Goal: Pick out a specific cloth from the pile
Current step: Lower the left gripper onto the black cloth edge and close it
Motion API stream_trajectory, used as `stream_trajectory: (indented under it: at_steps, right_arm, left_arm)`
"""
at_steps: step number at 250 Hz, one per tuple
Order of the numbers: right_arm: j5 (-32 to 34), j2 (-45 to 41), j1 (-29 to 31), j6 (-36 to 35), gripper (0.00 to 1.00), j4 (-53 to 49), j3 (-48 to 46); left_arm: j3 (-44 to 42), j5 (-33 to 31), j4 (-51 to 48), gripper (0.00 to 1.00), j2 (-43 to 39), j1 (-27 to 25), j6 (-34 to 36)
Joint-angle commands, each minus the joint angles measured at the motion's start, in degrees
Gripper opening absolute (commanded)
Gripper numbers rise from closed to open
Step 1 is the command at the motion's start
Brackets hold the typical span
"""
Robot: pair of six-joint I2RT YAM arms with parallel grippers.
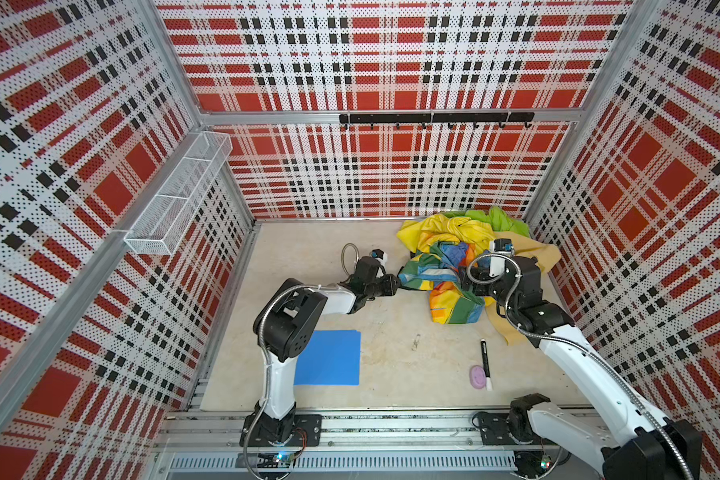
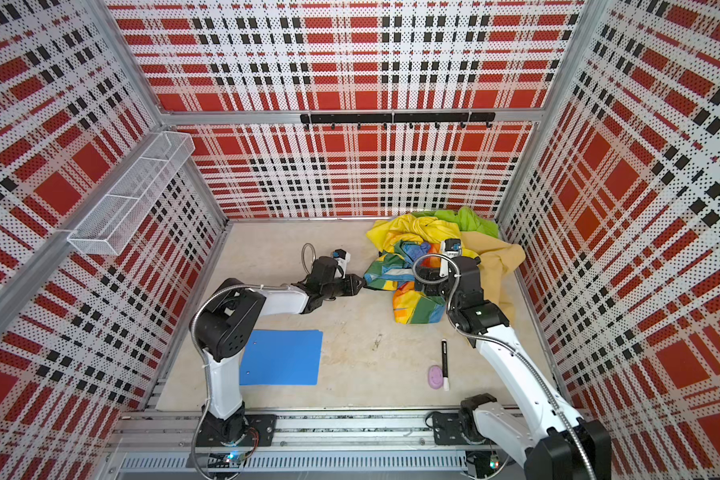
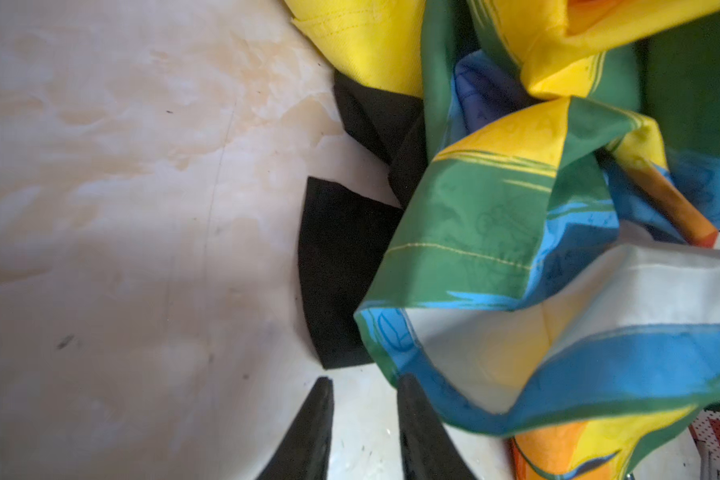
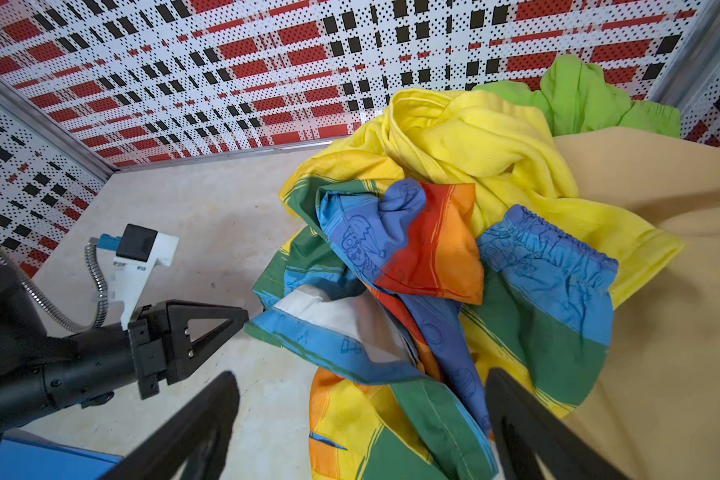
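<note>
Left end effector [image 3: 365, 379] hovers just beside black cloth [image 3: 337, 270].

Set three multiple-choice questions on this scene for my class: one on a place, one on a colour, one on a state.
1. Where does the plain black fabric cloth show?
A. In the wire basket.
B. Poking out from under the heap of bright cloths, just ahead of the left hand.
C. On the wall hooks.

2. What colour is the flat rectangular folder?
A. Red.
B. Green.
C. Blue.

3. How does the right hand stand?
A. Wide open over the heap.
B. Shut on a marker.
C. Shut on the black cloth.

Answers:
1 B: the left wrist view shows black corners under the rainbow-patched cloth.
2 C: both top views show it blue.
3 A: in the right wrist view its jaws stand far apart, gripping nothing.
</note>
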Motion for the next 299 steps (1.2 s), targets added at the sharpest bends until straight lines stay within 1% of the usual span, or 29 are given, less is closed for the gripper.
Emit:
stream_trajectory:
  at_steps: [1,73,134,177,215,230,251,285,299]
  right_arm:
    - [0.02,-1.95,0.08,0.06,0.99,0.36,-0.20]
    - [1.08,-3.58,0.08,-0.17,0.99,-0.53,-0.25]
    - [1.34,-3.76,0.12,0.07,0.99,-0.62,-0.91]
    - [1.87,-4.37,0.08,0.06,0.99,-0.62,-1.46]
    - [2.17,-4.73,0.13,-0.03,0.99,-0.79,-1.79]
    - [2.31,-4.82,0.08,-0.02,1.00,-0.79,-1.90]
    - [2.57,-4.82,0.08,-0.19,1.00,-0.88,-2.04]
    - [2.68,-4.64,0.10,-0.26,1.00,-0.89,-2.36]
    - [2.66,-4.64,0.03,-0.24,1.00,-0.75,-2.54]
  left_arm:
    - [2.56,0.85,-1.43,0.30,2.22,-0.04,-2.62]
    - [4.32,-1.88,-3.75,0.32,4.54,-0.37,-4.66]
    - [6.51,-0.56,-4.37,0.32,6.99,-0.71,-5.63]
    - [7.46,0.18,-4.37,0.31,8.23,-0.76,-6.12]
    - [8.01,0.94,-4.37,0.19,8.79,-0.67,-6.56]
    - [7.85,1.10,-4.21,0.11,8.60,-0.62,-6.57]
    - [7.25,1.04,-3.84,0.07,7.14,-0.63,-6.29]
    - [4.78,-0.52,-3.67,0.04,2.50,-0.12,-5.37]
    - [3.22,-0.86,-3.41,0.01,0.31,0.40,-5.19]
